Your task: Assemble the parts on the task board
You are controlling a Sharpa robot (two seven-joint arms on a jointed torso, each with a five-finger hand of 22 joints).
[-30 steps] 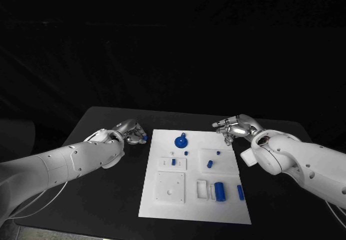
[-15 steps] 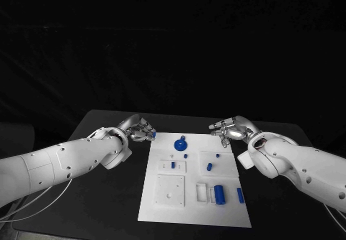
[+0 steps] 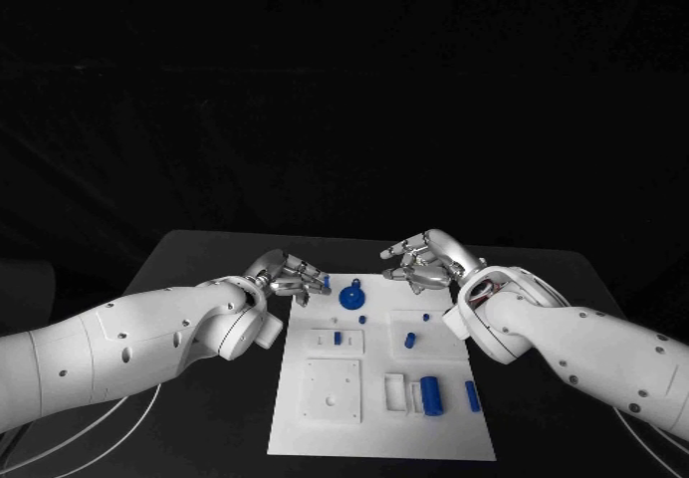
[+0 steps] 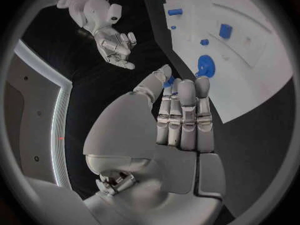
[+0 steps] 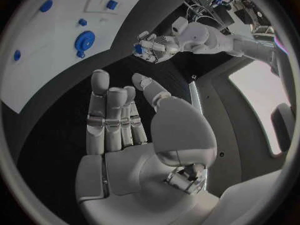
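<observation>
left hand [image 3: 292, 276] pinches a small blue part [image 3: 325, 280] at the task board's [image 3: 376, 438] eleven o'clock corner, right hand [image 3: 425, 261] open and empty; passing it to the right hand likely comes next.

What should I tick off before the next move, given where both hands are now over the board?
1. Left hand holds a part: ok, it pinches a small blue part at its fingertips.
2. Right hand free: ok, fingers apart, nothing in it.
3. Hands apart from each other: ok.
4. Task board flat on the table: ok.
5. Round blue part untouched: ok, it lies on the board between the hands.
6. Target slot for the held part: cannot tell.
</observation>
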